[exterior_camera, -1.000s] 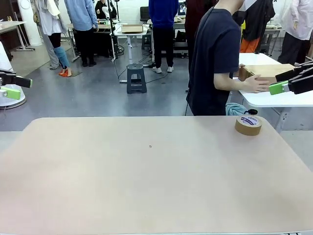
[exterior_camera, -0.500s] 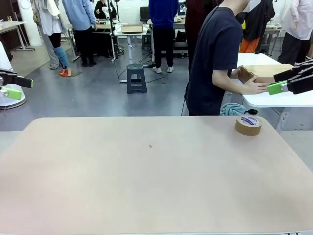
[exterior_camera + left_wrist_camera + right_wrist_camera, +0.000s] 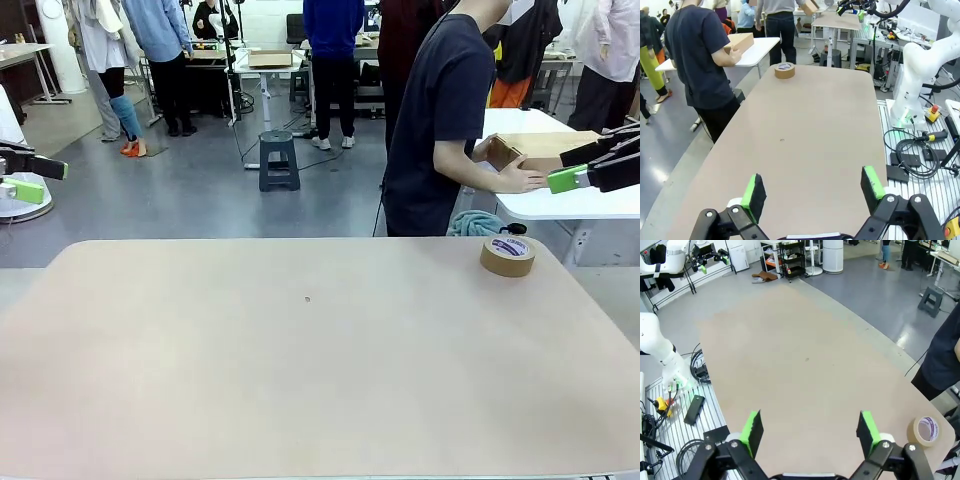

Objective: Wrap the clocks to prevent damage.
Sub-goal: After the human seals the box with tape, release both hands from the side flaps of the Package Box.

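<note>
The clocks are out of view. My left gripper hangs open at the far left edge, off the table, with nothing between its green pads; the left wrist view looks down the table past the same open gripper. My right gripper is open and empty at the far right, in front of a side table; its own view shows it high above the tabletop. A person in a dark shirt stands at the far side, hands on a cardboard box.
A roll of brown tape lies at the far right corner of the beige table, with a teal cloth just behind it. The box rests on a white side table. Cables and a robot base flank the table.
The person has shifted slightly. Both arms have stayed still.
</note>
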